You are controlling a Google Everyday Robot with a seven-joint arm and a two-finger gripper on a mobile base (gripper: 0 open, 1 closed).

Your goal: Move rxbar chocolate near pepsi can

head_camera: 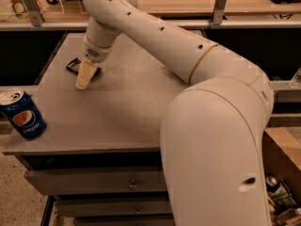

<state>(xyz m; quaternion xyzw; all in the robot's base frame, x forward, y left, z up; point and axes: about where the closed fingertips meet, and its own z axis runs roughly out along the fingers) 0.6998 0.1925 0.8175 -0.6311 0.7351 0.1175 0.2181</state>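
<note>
My claw (83, 75) hung over the right end of the snack bar (73, 65), upper left; the soda can (22, 115) stood lower left. The claw held nothing yet.

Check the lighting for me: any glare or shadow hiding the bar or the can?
Camera view: warm, dim, even light, with no harsh glare on the table. The gripper, at the far left, covers part of the rxbar chocolate; its dark wrapper stands out on the grey top. The pepsi can, at the near-left corner, is plainly lit and its logo is readable.
</note>
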